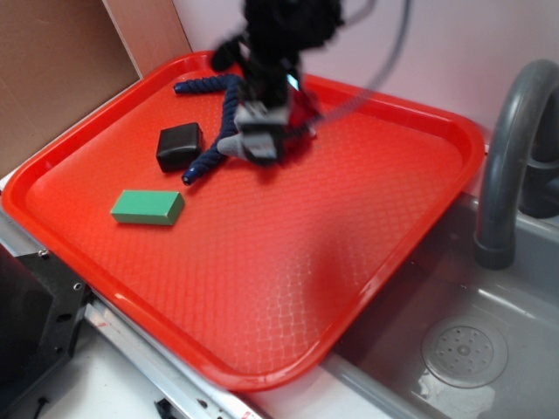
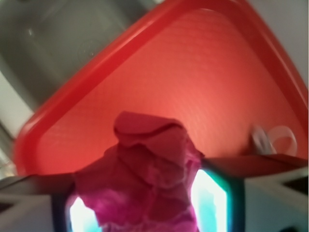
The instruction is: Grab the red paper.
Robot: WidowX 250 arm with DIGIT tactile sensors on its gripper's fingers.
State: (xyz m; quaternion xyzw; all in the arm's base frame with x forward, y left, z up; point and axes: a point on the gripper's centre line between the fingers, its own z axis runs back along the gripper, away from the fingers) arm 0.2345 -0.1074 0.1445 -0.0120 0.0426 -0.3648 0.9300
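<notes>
The red paper point(image 2: 149, 154) is a dark red, wrinkled wad that fills the space between my two fingers in the wrist view. My gripper point(image 2: 145, 205) is shut on it, with a finger pressed against each side. In the exterior view the gripper point(image 1: 258, 140) is blurred over the far part of the orange-red tray point(image 1: 288, 262). A dark red bit of the paper point(image 1: 303, 109) shows at its right side. Most of the wad is hidden by the gripper there.
On the tray lie a blue twisted rope point(image 1: 229, 100), a black block point(image 1: 178, 145) and a green block point(image 1: 147, 207), all left of the gripper. A grey sink point(image 1: 472, 349) with a grey faucet point(image 1: 511, 148) stands to the right. A brown board point(image 1: 61, 70) stands at the far left.
</notes>
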